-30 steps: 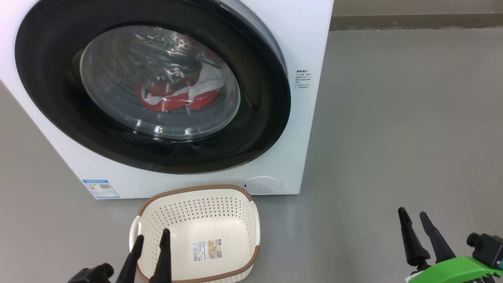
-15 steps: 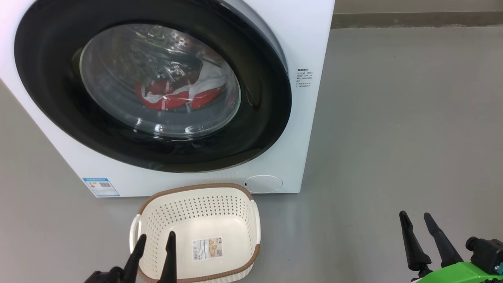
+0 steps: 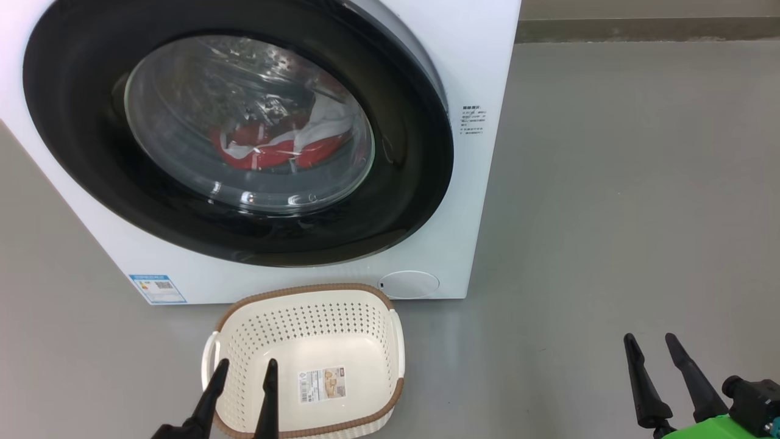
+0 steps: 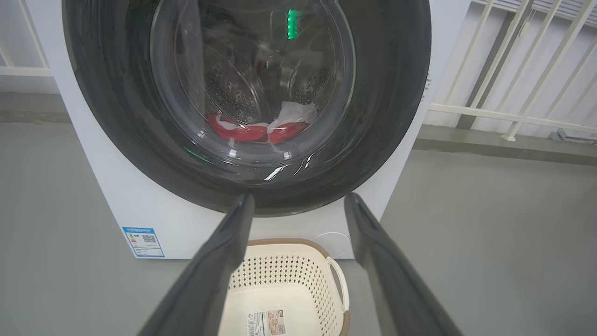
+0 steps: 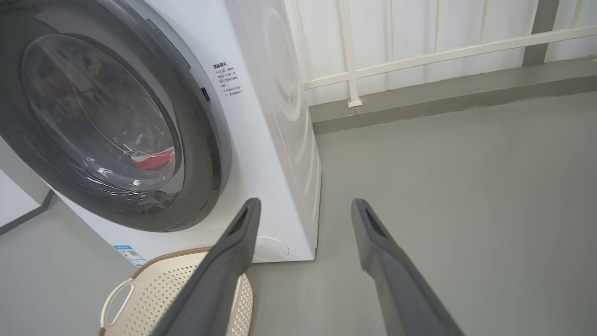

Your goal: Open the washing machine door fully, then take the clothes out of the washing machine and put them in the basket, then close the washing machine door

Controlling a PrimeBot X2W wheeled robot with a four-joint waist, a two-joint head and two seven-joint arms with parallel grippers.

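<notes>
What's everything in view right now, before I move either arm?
washing machine: one, white, ahead on the floor
washing machine door: one, black rim, clear glass, machine's front
clothes: one bundle, red and white, inside the drum
basket: one, cream, brown rim, floor before the machine, holds no clothes
label sticker: one, blue, machine's lower left corner
railing: one, white, behind the machine
left claw: one, dark, open, over the basket's near edge
right claw: one, dark, open, over floor at right
</notes>
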